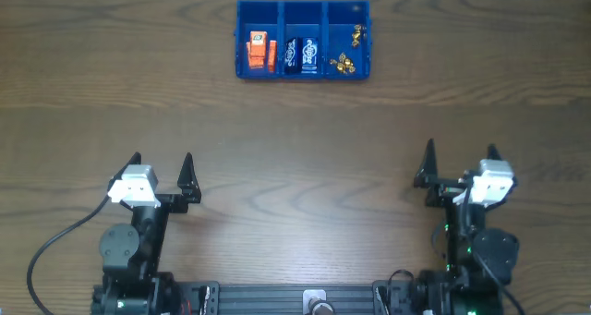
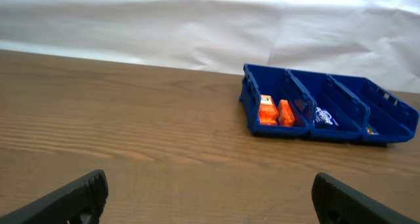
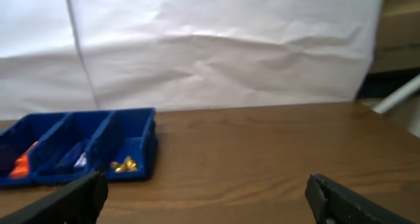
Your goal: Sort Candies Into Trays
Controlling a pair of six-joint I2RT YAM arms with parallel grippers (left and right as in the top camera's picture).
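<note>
A blue tray (image 1: 305, 7) with three compartments stands at the far middle of the wooden table. Orange candies (image 1: 259, 50) lie in its left compartment, dark blue candies (image 1: 301, 55) in the middle one, gold candies (image 1: 349, 56) in the right one. The left wrist view shows the tray (image 2: 341, 86) and orange candies (image 2: 274, 112); the right wrist view shows the tray (image 3: 141, 119) and gold candies (image 3: 123, 164). My left gripper (image 1: 162, 171) is open near the front left, far from the tray. My right gripper (image 1: 460, 163) is open near the front right, holding nothing.
Bare wooden tabletop (image 1: 305, 158) lies between the grippers and the tray. A white paper backdrop (image 3: 216, 46) hangs behind the table's far edge. A black cable (image 1: 46, 250) loops by the left arm's base.
</note>
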